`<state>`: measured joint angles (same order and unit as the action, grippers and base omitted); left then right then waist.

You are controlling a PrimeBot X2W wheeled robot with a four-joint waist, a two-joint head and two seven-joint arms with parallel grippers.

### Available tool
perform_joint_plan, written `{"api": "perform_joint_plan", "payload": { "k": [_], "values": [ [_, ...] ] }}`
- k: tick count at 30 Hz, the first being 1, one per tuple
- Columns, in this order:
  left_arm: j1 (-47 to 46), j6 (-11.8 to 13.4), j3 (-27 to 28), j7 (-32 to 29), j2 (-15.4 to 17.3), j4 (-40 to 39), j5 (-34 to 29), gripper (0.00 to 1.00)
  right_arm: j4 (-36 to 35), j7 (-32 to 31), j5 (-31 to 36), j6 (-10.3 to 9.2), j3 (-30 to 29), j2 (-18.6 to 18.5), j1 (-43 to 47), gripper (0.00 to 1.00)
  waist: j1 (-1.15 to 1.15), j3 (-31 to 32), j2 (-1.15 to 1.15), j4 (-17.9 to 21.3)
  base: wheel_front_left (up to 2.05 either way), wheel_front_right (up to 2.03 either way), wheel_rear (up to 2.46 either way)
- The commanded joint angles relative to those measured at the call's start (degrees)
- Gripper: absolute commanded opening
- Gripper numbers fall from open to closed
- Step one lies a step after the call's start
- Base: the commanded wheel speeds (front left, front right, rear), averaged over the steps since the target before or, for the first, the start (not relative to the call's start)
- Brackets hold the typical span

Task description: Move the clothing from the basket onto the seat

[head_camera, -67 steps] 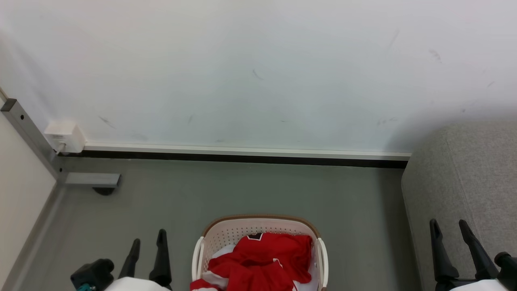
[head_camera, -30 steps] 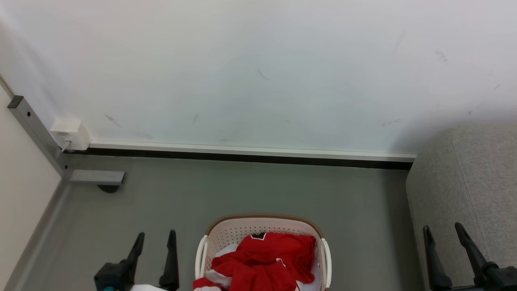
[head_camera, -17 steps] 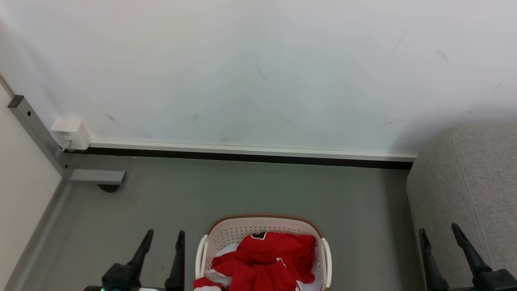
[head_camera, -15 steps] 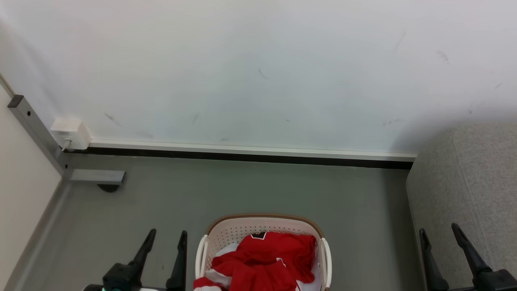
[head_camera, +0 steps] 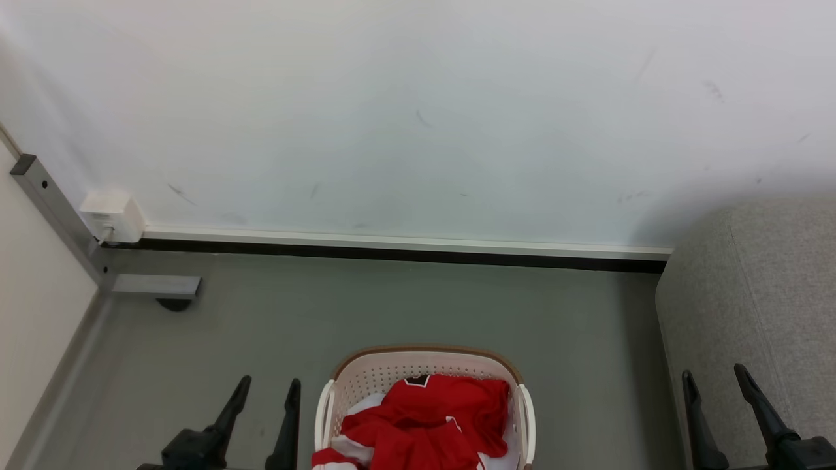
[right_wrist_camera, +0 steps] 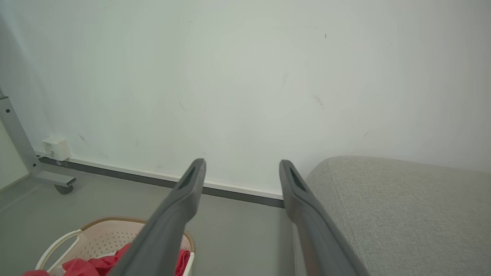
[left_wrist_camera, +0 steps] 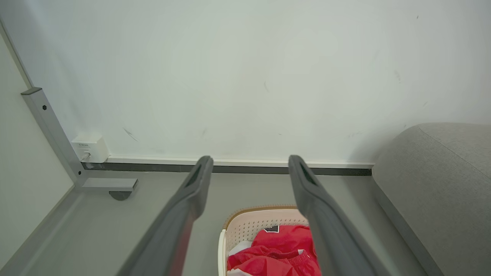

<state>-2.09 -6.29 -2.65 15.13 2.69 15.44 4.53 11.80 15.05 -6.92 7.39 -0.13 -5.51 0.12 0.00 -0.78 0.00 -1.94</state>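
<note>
The bright red soft jersey (head_camera: 428, 418) lies crumpled in the cream perforated plastic basket (head_camera: 424, 353) — probably light and limp, so best pinched at a raised fold. Left gripper (head_camera: 270, 382) and right gripper (head_camera: 713, 373) both hover spread, empty

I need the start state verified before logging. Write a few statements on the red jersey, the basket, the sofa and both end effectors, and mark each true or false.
1. The clothing lies in the basket. True.
2. The left end effector is shut on the clothing. False: it is open, beside the basket, holding nothing.
3. The seat stands to the robot's right of the basket. True.
4. The right end effector is shut. False: its fingers stand apart, empty.
5. The basket sits on the seat. False: it stands on the floor.
</note>
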Motion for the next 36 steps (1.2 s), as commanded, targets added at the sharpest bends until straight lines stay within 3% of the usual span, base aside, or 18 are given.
{"api": "perform_joint_plan", "payload": {
  "k": [1, 16, 23, 30, 36],
  "values": [
    [0.50, -0.20, 0.15, 0.04, 0.36, 0.15, 0.25, 1.00, 0.18, 0.20, -0.39, 0.18, -0.09, -0.03, 0.42, 1.00, 0.00, -0.04, 0.00, 0.03, 0.00, 0.00, 0.00],
    [-0.23, -0.58, 0.07, 0.04, 0.36, 0.51, -0.25, 1.00, 0.35, 0.20, -1.03, 0.18, 0.25, -0.11, -0.47, 1.00, 0.00, -0.79, 0.00, 0.74, 0.00, 0.00, 0.00],
    [-4.00, -0.87, -4.13, 0.04, 0.35, 3.01, -1.17, 1.00, -0.73, 0.09, -1.64, 0.18, 0.61, 0.33, -2.56, 1.00, 0.00, -5.59, 0.00, 2.76, 0.00, 0.00, 0.00],
    [-10.44, -0.92, -7.43, 0.04, 0.37, 8.97, -3.90, 1.00, -1.93, 0.09, -1.73, 0.18, 0.50, 0.88, -5.57, 1.00, 0.00, -11.33, 0.00, 5.06, 0.00, 0.00, 0.00],
    [-18.45, -1.07, -11.57, 0.03, 1.21, 19.76, -6.99, 1.00, -2.64, 0.09, -2.16, 0.16, 0.28, 1.35, -8.66, 1.00, 0.00, -16.50, 0.00, 7.64, 0.00, 0.00, 0.00]
  ]
}}
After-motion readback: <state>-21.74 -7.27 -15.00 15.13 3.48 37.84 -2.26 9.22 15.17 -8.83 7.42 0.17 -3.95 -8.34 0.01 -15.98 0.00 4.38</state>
